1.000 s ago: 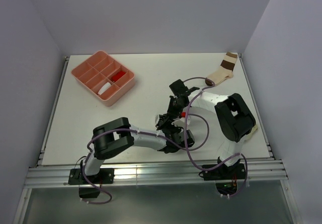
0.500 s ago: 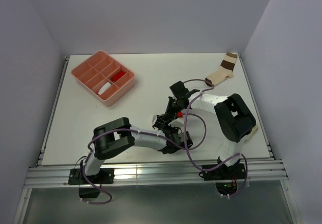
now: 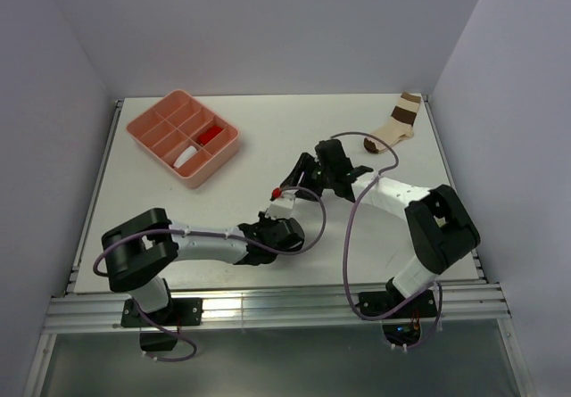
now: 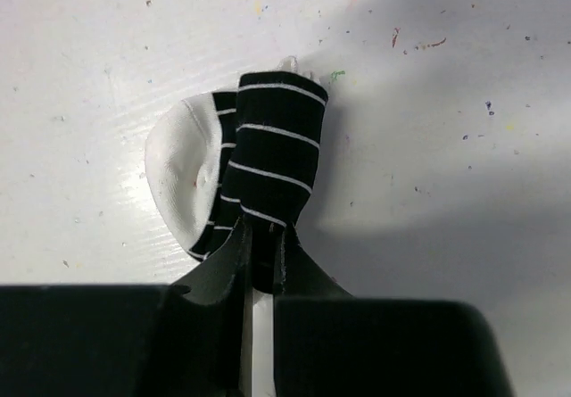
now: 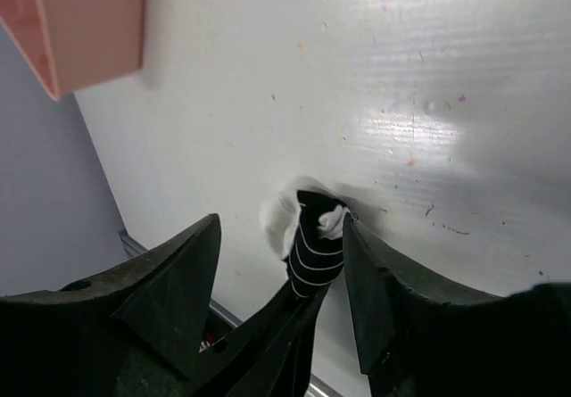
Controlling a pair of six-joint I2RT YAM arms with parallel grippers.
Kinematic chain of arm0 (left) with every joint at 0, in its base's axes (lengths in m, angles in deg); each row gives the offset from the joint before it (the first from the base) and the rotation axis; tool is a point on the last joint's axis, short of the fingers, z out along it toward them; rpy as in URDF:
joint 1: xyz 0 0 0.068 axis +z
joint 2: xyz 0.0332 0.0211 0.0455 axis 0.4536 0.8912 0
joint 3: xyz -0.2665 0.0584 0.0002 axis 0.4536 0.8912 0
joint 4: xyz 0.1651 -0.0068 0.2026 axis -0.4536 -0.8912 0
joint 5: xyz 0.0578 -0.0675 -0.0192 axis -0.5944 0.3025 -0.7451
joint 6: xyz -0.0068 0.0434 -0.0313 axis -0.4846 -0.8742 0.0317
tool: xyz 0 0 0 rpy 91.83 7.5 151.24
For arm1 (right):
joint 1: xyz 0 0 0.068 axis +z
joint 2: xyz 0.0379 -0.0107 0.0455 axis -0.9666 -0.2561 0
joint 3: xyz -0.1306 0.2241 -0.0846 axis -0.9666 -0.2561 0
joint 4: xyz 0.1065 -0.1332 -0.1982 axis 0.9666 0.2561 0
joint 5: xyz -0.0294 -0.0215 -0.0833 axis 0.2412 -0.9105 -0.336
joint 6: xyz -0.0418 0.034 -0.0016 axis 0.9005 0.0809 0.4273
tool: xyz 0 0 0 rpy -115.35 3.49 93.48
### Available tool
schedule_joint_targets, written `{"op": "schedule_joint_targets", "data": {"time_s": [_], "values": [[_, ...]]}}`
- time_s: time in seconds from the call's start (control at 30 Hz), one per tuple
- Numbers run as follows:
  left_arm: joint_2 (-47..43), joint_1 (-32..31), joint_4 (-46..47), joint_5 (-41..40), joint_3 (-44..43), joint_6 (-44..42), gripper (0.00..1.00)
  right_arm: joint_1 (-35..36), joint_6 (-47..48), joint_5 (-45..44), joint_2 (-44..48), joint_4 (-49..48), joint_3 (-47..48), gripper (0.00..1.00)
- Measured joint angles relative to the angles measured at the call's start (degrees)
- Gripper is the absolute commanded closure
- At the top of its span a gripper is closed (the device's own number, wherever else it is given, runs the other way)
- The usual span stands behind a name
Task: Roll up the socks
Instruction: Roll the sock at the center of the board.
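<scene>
Broadly, the white table shows bare top along its back middle and its left front. The pink tray sits near the back-left edge, well apart from both arms. A white roll and a red piece lie in separate compartments. A cream banded sock lies in the back-right corner, against the table's rim. Near the table's middle, the left gripper is pinched tight on the lower end of the striped sock, which lies folded on the surface with a white part bulging to one side. The right gripper hangs close above, fingers spread wide to either side of that sock.
</scene>
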Motion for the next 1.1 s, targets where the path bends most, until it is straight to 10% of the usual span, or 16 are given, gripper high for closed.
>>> {"op": "schedule_joint_targets", "data": {"time_s": [1.1], "values": [[-18.4, 32.2, 29.5, 52.0, 26.9, 17.1, 0.99, 8.7, -2.8, -0.2, -1.4, -17.1, -11.6, 0.32]]}}
